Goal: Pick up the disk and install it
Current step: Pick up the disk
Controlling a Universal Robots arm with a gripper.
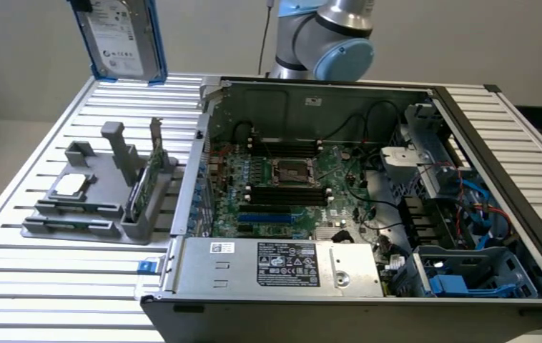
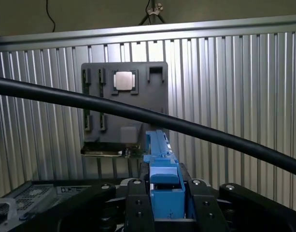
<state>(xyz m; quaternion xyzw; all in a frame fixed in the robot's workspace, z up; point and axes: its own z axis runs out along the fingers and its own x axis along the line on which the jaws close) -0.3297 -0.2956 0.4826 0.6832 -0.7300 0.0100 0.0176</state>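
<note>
The disk [image 1: 119, 37], a silver-grey drive with a white label in a blue carrier, hangs upright high above the slatted table's far corner at the exterior view's left. In the wrist view my gripper [image 2: 165, 195] is shut on the disk [image 2: 163, 179], and its black fingers [image 2: 138, 203] clamp the blue carrier's edge from both sides. The disk is well above the grey holder [image 1: 94, 207] and apart from it.
The grey holder carries a square silver chip [image 1: 71, 184] and a green card [image 1: 143, 187]. An open computer case [image 1: 347, 179] takes up the middle and right, with a power supply [image 1: 281, 266] and a blue drive bay [image 1: 471, 277]. A black cable [image 2: 138, 113] crosses the wrist view.
</note>
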